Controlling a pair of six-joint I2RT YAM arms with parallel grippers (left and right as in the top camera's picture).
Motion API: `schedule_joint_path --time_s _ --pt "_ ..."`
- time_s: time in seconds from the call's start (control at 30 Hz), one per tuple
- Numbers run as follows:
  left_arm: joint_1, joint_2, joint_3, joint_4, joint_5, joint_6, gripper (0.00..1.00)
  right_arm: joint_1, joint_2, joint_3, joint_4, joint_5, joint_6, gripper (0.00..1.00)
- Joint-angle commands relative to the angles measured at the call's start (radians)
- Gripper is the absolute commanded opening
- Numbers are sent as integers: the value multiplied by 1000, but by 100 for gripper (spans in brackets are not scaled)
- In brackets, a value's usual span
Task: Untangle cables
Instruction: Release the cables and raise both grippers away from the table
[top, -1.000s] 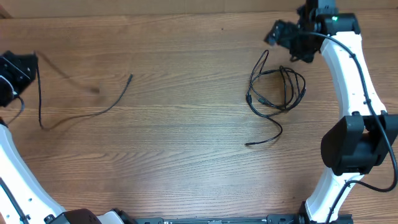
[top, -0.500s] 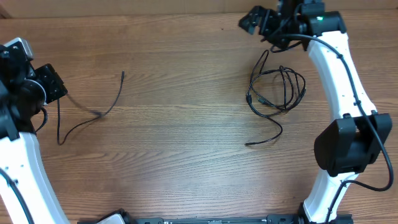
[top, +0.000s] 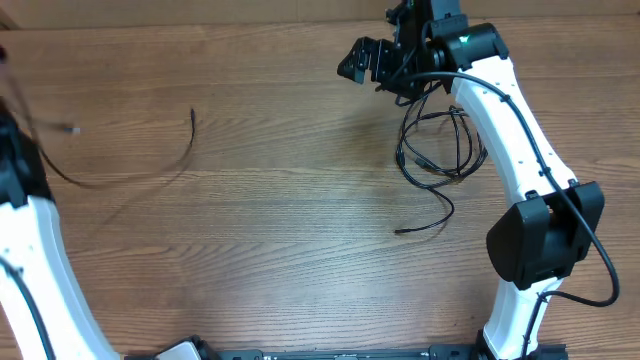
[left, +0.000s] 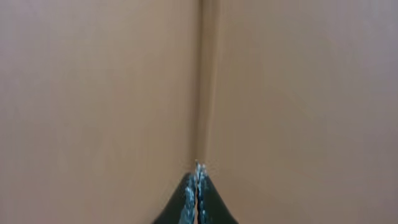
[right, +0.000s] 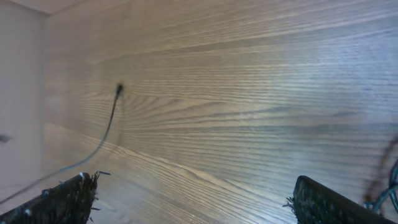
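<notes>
Overhead, tangled cables (top: 440, 150): thin black cords looped over one another into a loose knot on the right half of the wooden surface (top: 280, 220); several long loops stand side by side, and small plug ends show on the knot's left side
Tail of the knot: one strand runs out of the bottom of the loops, curls down and left, and ends in a small plug lying flat on the wood
Top of the knot: a narrow loop reaches up under the right arm (top: 500, 130), which crosses over that part
Lone cable (top: 160, 175): a single black cord well apart from the knot, on the left half; its plug end points up, and the cord curves down and away to the left, where it blurs near the left arm (top: 40, 270)
Lone cable, right wrist view (right: 109, 124): the plug tip sits on the wood grain far ahead, the cord trailing toward the lower left
Right end effector (top: 362, 62): above and left of the knot, apart from it, jaws spread wide with nothing between them; the right wrist view (right: 193, 183) shows one finger at each lower corner and bare wood in the gap
Left end effector (left: 198, 186): the left wrist view shows the two fingers pressed together into a point against a plain tan backdrop (left: 93, 93) with a vertical seam; whether a cord is pinched there cannot be told
Left arm: its white link and blurred black wrist show overhead, at the left edge
</notes>
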Motion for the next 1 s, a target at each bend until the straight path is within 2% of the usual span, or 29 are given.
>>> schedule_joint_path --time_s 0.0,0.13,0.23,0.27,0.5,0.53,0.57,0.6,0.63,0.67,0.7,0.87,0.97 --pt "2 150 74 123 -137 56 4 23 -8 16 -11 71 -3 100" --pt "11 381 265 80 -128 55 4 45 -8 16 -14 71 -3 100" --pt "5 546 426 -121 -84 48 4 64 -8 16 -8 72 -3 100" --pt "-5 615 487 -245 -30 45 4 73 -8 16 8 86 -3 100" --pt "-53 682 506 -582 108 -56 4 83 -8 16 91 151 -3 100" --pt "-57 682 506 -630 129 -63 8 83 -8 16 104 154 -3 100" --pt "-60 682 506 -672 149 -65 25 83 -8 16 115 158 -3 100" --pt "-62 682 506 -717 174 -65 58 83 -8 16 127 158 -3 100" --pt "-64 682 506 -758 196 -66 81 83 -8 16 135 158 -3 100" --pt "-64 682 506 -796 217 -71 88 83 -8 16 143 158 -3 100" --pt "-65 682 506 -837 230 -85 93 83 -8 16 152 158 -3 100" --pt "-65 682 506 -1029 242 -170 98 83 -8 16 181 158 -3 100" --pt "-67 668 506 -1115 272 -155 100 83 -8 16 179 158 -3 100"
